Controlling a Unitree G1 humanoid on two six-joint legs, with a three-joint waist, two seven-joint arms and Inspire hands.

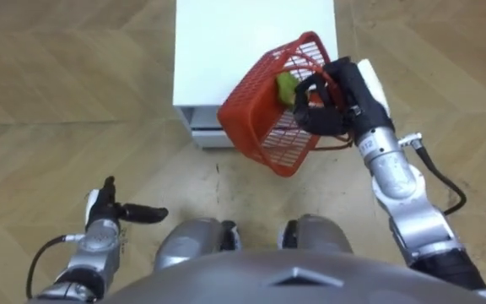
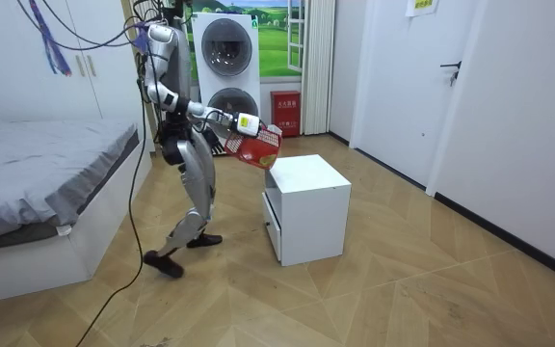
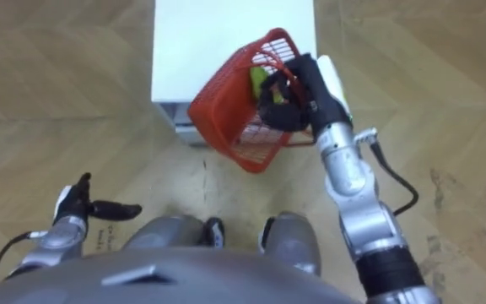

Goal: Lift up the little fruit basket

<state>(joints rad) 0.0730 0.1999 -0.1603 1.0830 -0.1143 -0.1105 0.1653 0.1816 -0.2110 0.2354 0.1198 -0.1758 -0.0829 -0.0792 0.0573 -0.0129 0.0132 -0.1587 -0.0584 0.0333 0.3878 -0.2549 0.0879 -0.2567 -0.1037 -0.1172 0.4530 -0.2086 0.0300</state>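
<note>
Our left hand hangs low over the wooden floor, fingers relaxed and holding nothing. Our right hand is curled round the handles of the red fruit basket, which tilts in the air, lifted clear above the front edge of the white cabinet, a green fruit inside.

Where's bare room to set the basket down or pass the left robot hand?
Free: the white box cabinet's top, bare along its far and left parts; the wood floor between cabinet and open left robot hand. Crowded: the cabinet's near right edge, where the tilted red plastic mesh basket hangs in the right robot hand.
</note>
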